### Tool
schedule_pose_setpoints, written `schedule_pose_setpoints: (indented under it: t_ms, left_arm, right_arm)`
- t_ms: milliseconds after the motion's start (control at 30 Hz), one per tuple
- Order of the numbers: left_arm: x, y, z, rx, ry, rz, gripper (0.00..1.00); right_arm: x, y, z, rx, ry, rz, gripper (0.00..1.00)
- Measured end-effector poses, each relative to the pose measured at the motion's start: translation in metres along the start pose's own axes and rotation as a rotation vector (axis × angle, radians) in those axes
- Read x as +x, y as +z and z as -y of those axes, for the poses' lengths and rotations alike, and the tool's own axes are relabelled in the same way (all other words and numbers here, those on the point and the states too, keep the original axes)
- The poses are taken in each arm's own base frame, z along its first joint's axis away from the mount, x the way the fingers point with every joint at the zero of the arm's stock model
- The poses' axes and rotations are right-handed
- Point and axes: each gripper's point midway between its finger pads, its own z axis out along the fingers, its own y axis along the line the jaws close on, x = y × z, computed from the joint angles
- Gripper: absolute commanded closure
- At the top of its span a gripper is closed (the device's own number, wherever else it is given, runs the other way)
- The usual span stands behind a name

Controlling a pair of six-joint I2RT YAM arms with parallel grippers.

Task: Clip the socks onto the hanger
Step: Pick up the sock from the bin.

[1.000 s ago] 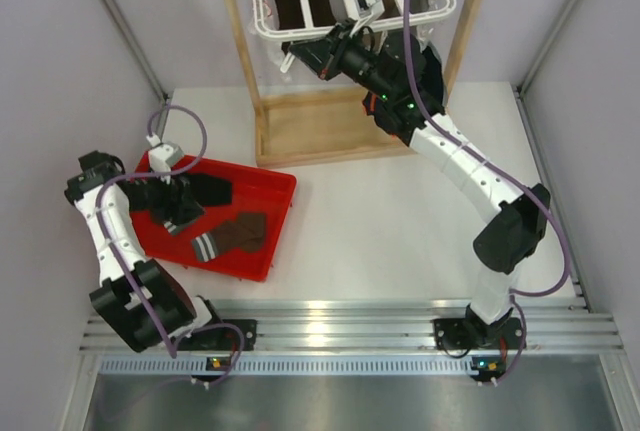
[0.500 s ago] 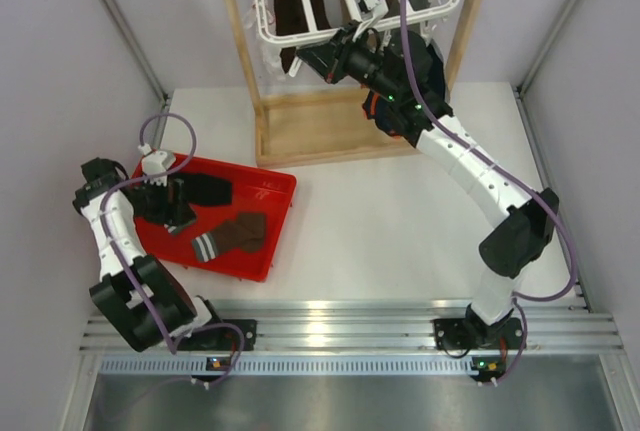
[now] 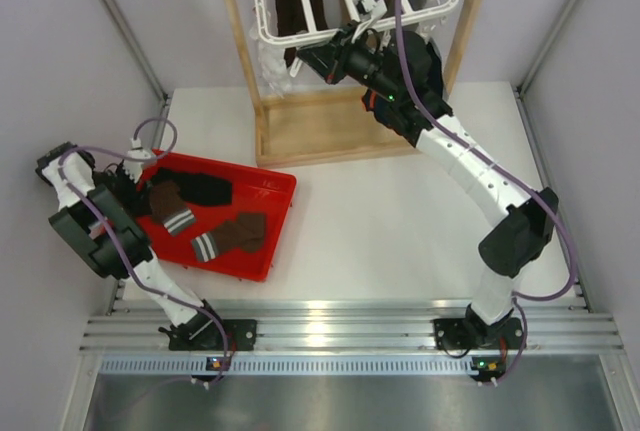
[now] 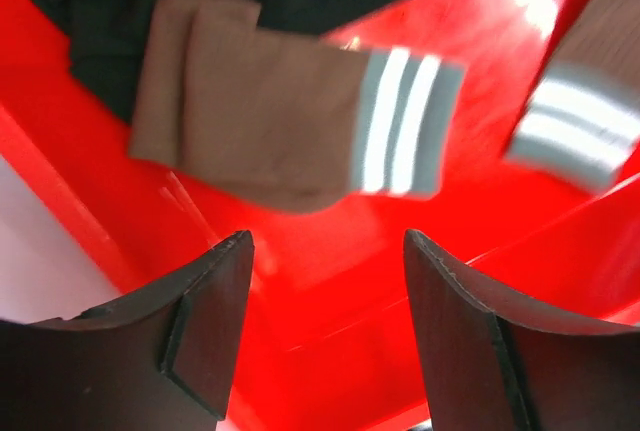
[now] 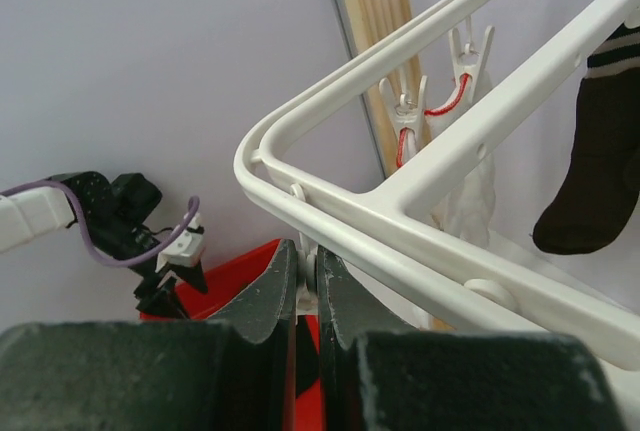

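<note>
Left gripper (image 4: pixel 328 251): jaws apart with nothing between them, hanging low over the left end of the tray, tips pointing at the fabric below.
Red tray (image 3: pixel 268 187): sits on the left of the tabletop (image 3: pixel 390 221), close to the left arm. It holds three loose socks.
Brown sock (image 4: pixel 250 116): lies flat in the tray just ahead of the left jaws. Its grey-and-white striped cuff is to the right in the wrist view, and the jaws do not touch it.
Black sock (image 3: pixel 207 189): bunched at the tray's far side, with the brown sock overlapping its edge.
Second brown sock (image 3: pixel 243 231): toward the tray's near right, striped cuff pointing left, apart from the first.
Wooden frame (image 3: pixel 320 129): stands at the far end of the tabletop, with the hanger up between its posts.
Hanger (image 5: pixel 400 246): white rack of bars with small clips dangling beneath it.
Hung socks (image 3: pixel 300 6): brown, striped cuffs uppermost, dangling from the hanger's left part. Another dark sock hangs further right.
Right gripper (image 5: pixel 306 256): raised to the hanger's near-left corner, jaws pressed together on a thin white clip (image 5: pixel 307 296) just under the rim.
</note>
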Motion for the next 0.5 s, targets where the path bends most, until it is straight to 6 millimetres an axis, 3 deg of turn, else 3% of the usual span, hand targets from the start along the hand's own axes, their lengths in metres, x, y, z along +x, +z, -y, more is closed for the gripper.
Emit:
schedule_pose_setpoints:
  t_ms: [100, 333, 500]
  left_arm:
    - [0.013, 0.003, -0.001, 0.027, 0.117, -0.031, 0.34]
    - [0.047, 0.032, 0.058, 0.205, 0.246, -0.056, 0.32]
    - [0.047, 0.039, 0.054, 0.192, 0.317, -0.037, 0.31]
  right_arm:
    - [0.002, 0.003, 0.001, -0.005, -0.001, 0.0, 1.0]
    - [0.006, 0.006, 0.005, 0.003, -0.014, -0.008, 1.0]
    - [0.008, 0.006, 0.007, 0.006, -0.029, -0.013, 1.0]
